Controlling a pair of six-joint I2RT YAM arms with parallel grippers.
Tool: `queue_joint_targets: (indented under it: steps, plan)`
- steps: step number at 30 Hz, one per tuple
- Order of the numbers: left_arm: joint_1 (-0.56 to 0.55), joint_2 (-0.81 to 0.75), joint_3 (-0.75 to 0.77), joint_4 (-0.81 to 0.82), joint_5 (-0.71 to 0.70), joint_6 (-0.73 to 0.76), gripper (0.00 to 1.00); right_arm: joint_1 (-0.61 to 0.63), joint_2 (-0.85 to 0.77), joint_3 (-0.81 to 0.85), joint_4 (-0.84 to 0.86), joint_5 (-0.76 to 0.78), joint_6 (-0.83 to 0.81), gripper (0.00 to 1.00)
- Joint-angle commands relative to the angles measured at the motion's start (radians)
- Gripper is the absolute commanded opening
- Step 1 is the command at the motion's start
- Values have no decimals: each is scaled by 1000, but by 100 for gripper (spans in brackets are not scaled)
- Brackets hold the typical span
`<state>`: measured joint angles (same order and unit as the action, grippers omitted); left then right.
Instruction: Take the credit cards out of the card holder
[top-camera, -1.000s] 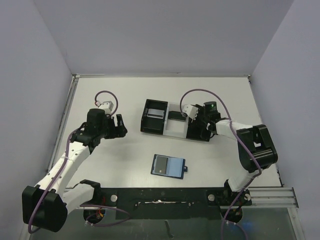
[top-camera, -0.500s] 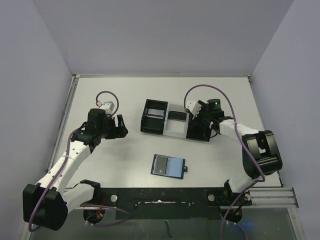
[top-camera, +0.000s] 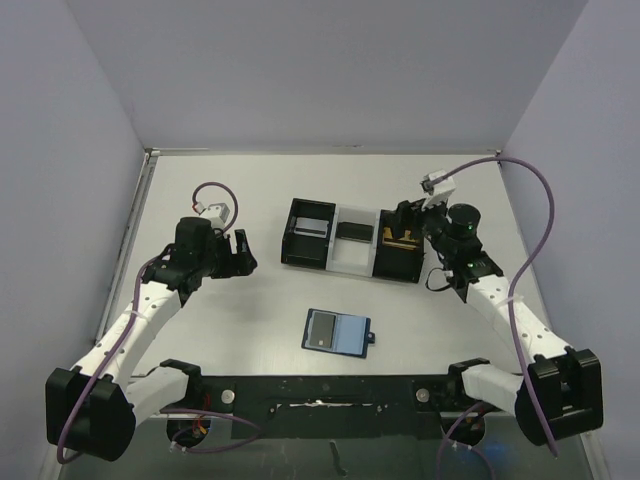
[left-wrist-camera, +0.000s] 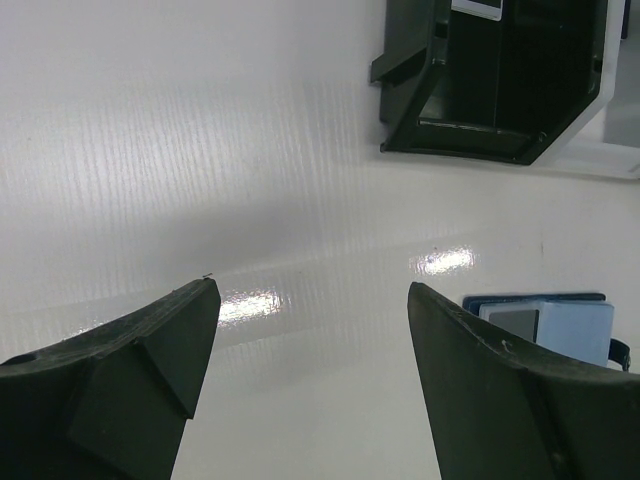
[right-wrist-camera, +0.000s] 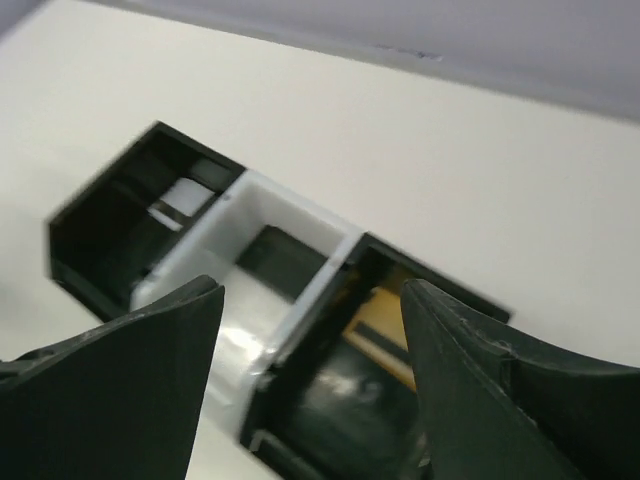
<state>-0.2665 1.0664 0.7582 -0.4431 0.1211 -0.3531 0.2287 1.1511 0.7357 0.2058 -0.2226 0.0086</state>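
The dark blue card holder (top-camera: 337, 331) lies open on the table near the front, with a silver-grey card (top-camera: 322, 328) in its left half; it also shows in the left wrist view (left-wrist-camera: 545, 318). A gold card (top-camera: 397, 238) lies in the right black box (top-camera: 402, 262) and shows in the right wrist view (right-wrist-camera: 385, 320). A dark card (top-camera: 353, 230) lies in the white tray (top-camera: 352, 256). A silver card (top-camera: 313, 225) lies in the left black box (top-camera: 300, 250). My right gripper (top-camera: 408, 218) (right-wrist-camera: 312, 290) hangs open and empty above the right box. My left gripper (top-camera: 240, 252) (left-wrist-camera: 312, 290) is open and empty, left of the boxes.
The two black boxes joined by the white tray stand at mid-table. Grey walls enclose the table at the back and both sides. A black rail (top-camera: 320, 392) runs along the near edge. The left box (left-wrist-camera: 495, 80) is at the top of the left wrist view.
My right arm has swung out to the right and its gripper has drawn back and up off the right box; the gold card now shows there. The left arm has not moved.
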Motion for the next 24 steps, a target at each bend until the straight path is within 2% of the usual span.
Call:
queue_joint_targets:
  steps: [1, 3, 6, 8, 10, 14, 18, 24]
  plan:
    - [6, -29, 17, 37, 37, 23, 75, -7, -59, -86, -88, 13, 660, 75]
    - [6, -31, 14, 41, 51, 23, 76, -7, -71, -128, -149, -29, 768, 75]
    - [6, -31, 12, 44, 70, 23, 75, 33, -125, -222, -107, -51, 881, 74]
    - [6, -31, 12, 46, 67, 23, 75, 114, -175, -271, -92, 18, 922, 73]
    - [6, -26, 12, 44, 60, 24, 76, 243, -211, -281, -140, 138, 931, 73]
    - [4, -13, 13, 40, 60, 25, 75, 411, -238, -290, -206, 337, 959, 72]
    - [4, 4, 16, 37, 61, 27, 75, 441, -165, -241, -222, 366, 934, 70]
    - [4, 14, 18, 31, 48, 28, 75, 432, 49, -57, -396, 443, 885, 70]
